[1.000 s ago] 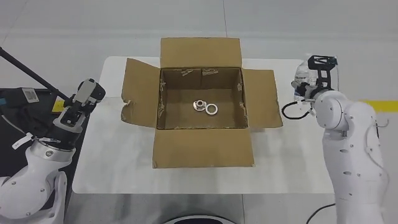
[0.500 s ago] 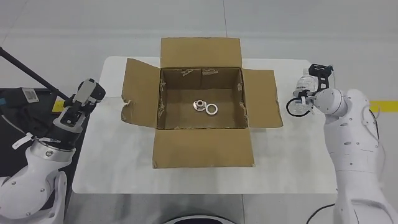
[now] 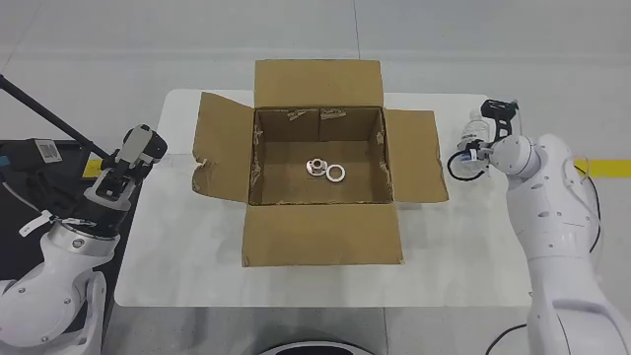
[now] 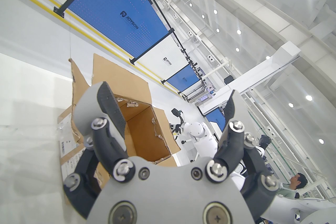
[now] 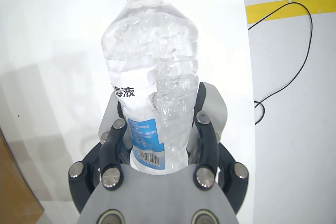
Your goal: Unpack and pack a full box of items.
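An open cardboard box stands mid-table with all its flaps spread; two small metal rings lie on its floor. My right gripper is shut on a clear plastic bottle with a white cap and a blue-and-white label, holding it by the lower body. In the top view this bottle and the right gripper are over the table's right end, just beyond the box's right flap. My left gripper is open with nothing between its fingers, off the table's left edge, facing the box.
The white table has bare surface in front of the box and at both ends. A black cable lies on the floor past the table's right edge, near a yellow floor line.
The right wrist has dropped and turned, bringing the bottle lower and slightly towards the box. The left arm has stayed where it was.
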Motion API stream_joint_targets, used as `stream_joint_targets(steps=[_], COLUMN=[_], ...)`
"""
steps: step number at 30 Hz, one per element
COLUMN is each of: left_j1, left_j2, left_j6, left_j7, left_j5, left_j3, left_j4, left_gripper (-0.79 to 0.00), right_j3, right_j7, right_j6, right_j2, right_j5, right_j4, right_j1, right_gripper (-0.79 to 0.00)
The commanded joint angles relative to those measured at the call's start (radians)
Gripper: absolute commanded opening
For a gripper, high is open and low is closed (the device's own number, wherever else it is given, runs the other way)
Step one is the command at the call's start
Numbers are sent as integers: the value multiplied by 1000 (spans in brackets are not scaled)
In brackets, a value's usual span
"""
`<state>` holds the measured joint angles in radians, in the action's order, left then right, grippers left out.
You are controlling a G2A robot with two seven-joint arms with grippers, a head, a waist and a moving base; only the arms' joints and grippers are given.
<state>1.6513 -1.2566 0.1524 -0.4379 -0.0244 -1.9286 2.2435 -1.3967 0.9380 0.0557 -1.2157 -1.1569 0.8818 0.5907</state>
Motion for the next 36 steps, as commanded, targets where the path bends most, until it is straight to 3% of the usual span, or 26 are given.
stream_joint_targets(steps=[1,7,9,11,13,16,18,27,30,36], left_j1=[0,0,0,0,0,0,0,0,0,0], left_j2=[0,0,0,0,0,0,0,0,0,0], left_j6=[0,0,0,0,0,0,0,0,0,0], left_j7=[0,0,0,0,0,0,0,0,0,0], left_j5=[0,0,0,0,0,0,0,0,0,0], left_j3=[0,0,0,0,0,0,0,0,0,0], left_j4=[0,0,0,0,0,0,0,0,0,0], left_gripper=[0,0,0,0,0,0,0,0,0,0], right_j3=[6,16,17,19,20,21,25,13,-10,-30], right_j7=[-3,-5,-2,3,4,9,12,-28,-53,-13], right_j6=[-2,2,4,4,4,3,1,25,19,-9], right_j2=[-1,-1,-1,0,1,2,2,5,10,21], right_j5=[0,0,1,0,-2,0,1,25,47,69], right_j4=[-8,-2,7,15,21,25,24,74,219,673], right_j1=[-8,-21,-20,-19,-18,-16,-14,1,49,216], right_gripper=[-474,-369,-228,-197,-111,-86,0,0,0,0])
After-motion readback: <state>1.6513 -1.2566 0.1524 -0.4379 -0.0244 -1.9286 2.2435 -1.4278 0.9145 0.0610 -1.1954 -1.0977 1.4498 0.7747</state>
